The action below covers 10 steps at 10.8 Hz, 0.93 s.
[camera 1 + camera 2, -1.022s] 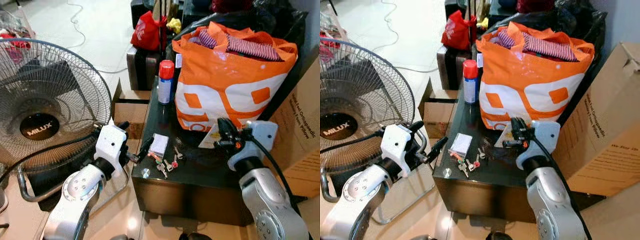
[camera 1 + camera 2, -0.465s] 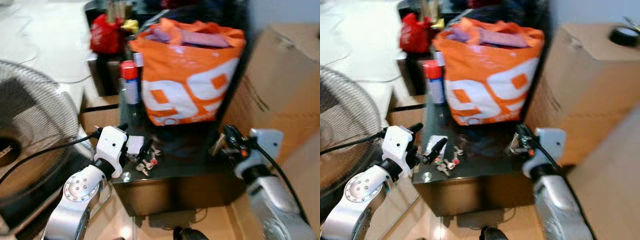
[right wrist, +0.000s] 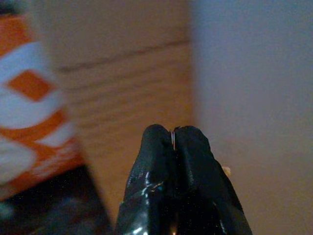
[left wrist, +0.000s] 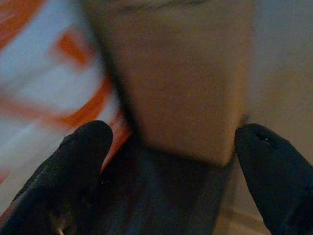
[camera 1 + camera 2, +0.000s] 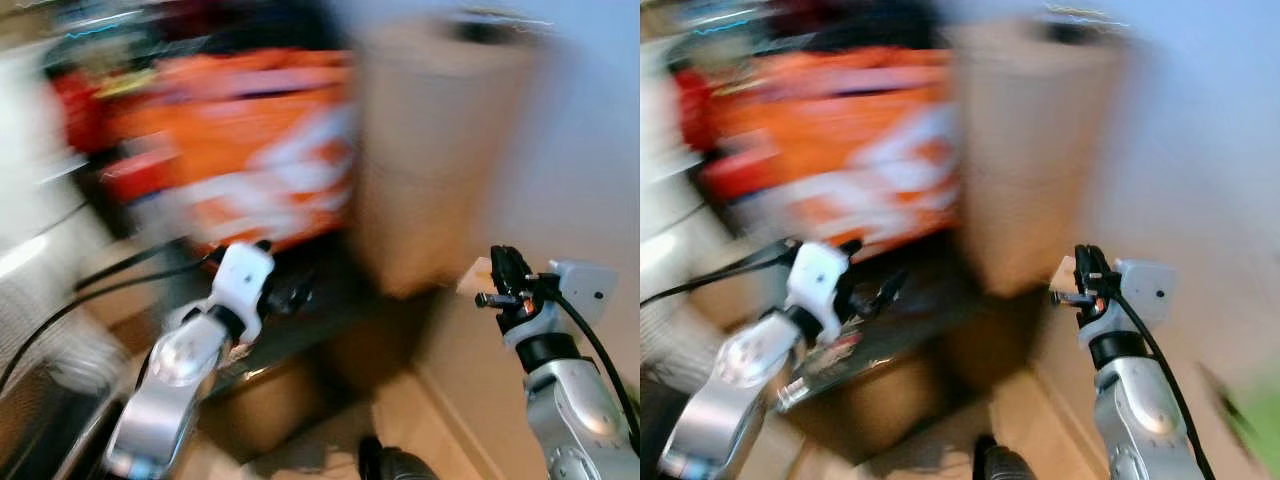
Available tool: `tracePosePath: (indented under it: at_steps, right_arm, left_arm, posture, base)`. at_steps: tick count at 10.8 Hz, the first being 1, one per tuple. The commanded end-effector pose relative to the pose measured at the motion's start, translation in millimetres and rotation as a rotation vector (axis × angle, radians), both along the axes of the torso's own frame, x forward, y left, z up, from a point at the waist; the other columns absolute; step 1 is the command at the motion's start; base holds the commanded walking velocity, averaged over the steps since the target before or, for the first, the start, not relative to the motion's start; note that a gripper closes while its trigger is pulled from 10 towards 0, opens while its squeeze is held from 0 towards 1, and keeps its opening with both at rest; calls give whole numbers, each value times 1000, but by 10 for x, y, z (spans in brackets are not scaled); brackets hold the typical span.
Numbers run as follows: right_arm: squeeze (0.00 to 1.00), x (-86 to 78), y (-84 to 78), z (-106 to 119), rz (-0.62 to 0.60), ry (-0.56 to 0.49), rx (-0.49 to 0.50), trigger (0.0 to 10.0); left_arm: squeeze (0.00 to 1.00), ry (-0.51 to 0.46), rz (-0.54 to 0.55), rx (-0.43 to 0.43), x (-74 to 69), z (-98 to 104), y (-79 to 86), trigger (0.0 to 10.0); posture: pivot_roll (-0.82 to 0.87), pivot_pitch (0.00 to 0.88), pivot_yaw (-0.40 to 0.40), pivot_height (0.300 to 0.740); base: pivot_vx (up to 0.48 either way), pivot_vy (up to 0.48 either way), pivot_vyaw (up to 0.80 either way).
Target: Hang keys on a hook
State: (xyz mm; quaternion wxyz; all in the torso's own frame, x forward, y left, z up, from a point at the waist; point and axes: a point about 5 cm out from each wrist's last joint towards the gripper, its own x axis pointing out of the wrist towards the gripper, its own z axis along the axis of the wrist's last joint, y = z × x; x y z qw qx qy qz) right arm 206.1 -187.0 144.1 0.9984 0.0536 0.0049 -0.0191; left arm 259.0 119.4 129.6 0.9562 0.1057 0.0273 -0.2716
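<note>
Pressing its fingers together, the right gripper (image 3: 174,139) pinches something thin, unclear what. The left gripper (image 4: 171,161) is spread wide before a cardboard box (image 4: 181,88) and orange bag (image 5: 840,140).

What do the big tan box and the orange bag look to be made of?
The tan box looks like plain matte corrugated cardboard: brown, flat-faced, with a seam line across it. The orange bag is probably a woven or plastic shopping tote, going by its bright printed white pattern, but the blur hides its texture. Both sit ahead of the right gripper, whose jaws are pressed shut.
</note>
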Motion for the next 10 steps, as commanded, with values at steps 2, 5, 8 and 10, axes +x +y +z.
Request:
tracePosePath:
  at_steps: [2,5,8,10]
  right_arm:
    - [0,12,-1,92,-26,-27,52,10000]
    - [0,68,160,131,45,-46,77,10000]
    - [0,54,331,226,302,-77,86,10000]
    - [0,48,446,254,407,-85,90,10000]
  left_arm:
    - [0,-16,-4,-7,-8,10,-57,10000]
    - [0,-36,16,-8,49,46,-5,10000]
    - [0,-41,16,-5,53,32,11,10000]
    - [0,-38,16,-11,63,33,69,10000]
  posture:
    - [-121,32,88,740]
    - [-124,20,83,740]
    - [-102,0,69,740]
    - [-95,0,60,740]
  base:
    - [0,0,-784]
    - [0,-385,-788]
    - [0,-250,-263]
    - [0,0,0]
